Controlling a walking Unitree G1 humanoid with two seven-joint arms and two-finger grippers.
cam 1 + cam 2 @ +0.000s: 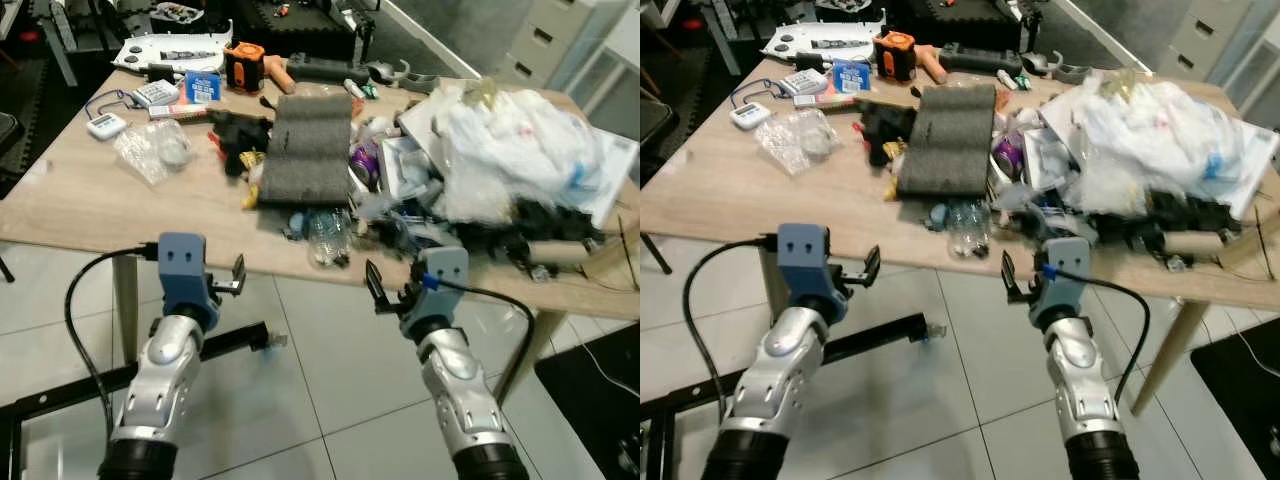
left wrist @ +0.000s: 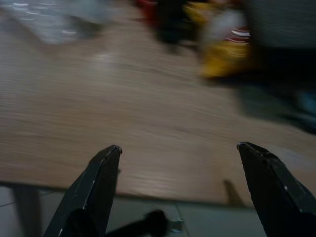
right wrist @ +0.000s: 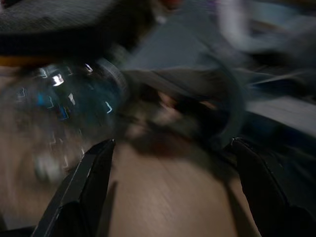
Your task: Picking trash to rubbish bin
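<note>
**A:** Where are the grippers sitting?

**B:** Both are hovering just off the near edge of a wooden table [image 1: 90,200], over tiled floor. The left gripper [image 1: 238,277] is holding its fingers apart, gripping nothing. The right gripper [image 1: 382,290] is also holding its fingers spread and is carrying nothing.

**A:** And the trash?

**B:** A crushed clear bottle [image 1: 327,235] is lying on the table close to its near edge, ahead of the right gripper and slightly to its left, apart from the fingers. Behind it a grey foam pad [image 1: 305,148] is lying. To the right, white plastic bags [image 1: 510,140] are piling over clutter.
</note>
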